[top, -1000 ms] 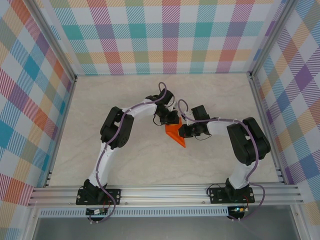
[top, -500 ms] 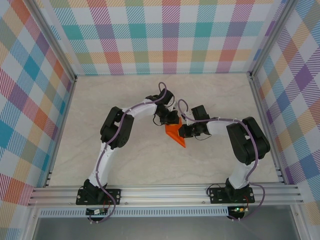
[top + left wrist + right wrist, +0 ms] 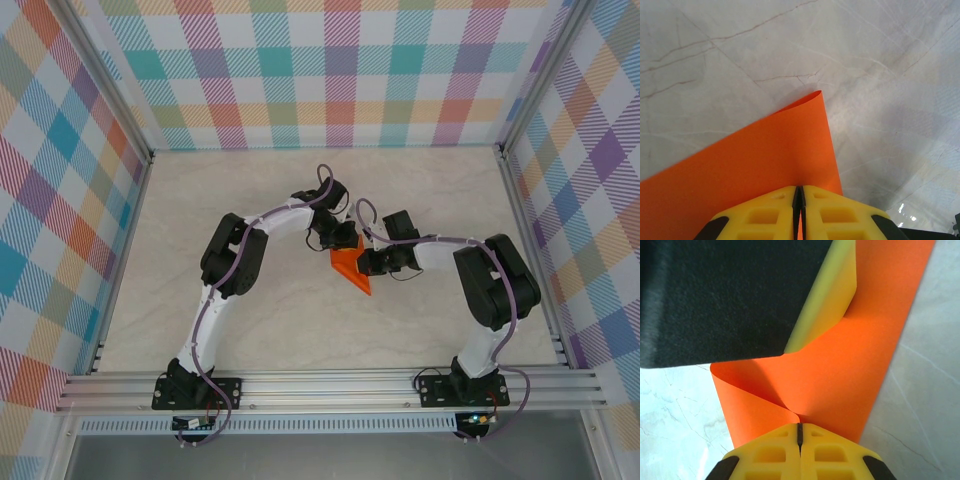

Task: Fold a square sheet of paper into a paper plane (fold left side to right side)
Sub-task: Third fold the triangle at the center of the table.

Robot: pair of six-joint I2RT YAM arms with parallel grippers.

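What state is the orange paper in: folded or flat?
Folded over: in the right wrist view the orange paper doubles back in a soft loop.

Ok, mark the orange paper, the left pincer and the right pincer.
orange paper (image 3: 350, 268), top view, middle of the folded sheet.
left pincer (image 3: 799, 200), left wrist view, seam between the yellow fingertips.
right pincer (image 3: 799, 435), right wrist view, seam between the yellow fingertips.

**Your table: a pale, marble-look top with one orange sheet lying on it.**
The table (image 3: 250, 330) lies bare and thinly veined beyond the orange sheet. The folded orange paper (image 3: 352, 268) rests on it between the left gripper (image 3: 338, 240) and the right gripper (image 3: 364, 264). Ahead of the left gripper it lies nearly flat. Just ahead of the right gripper, one layer curls up off the surface.
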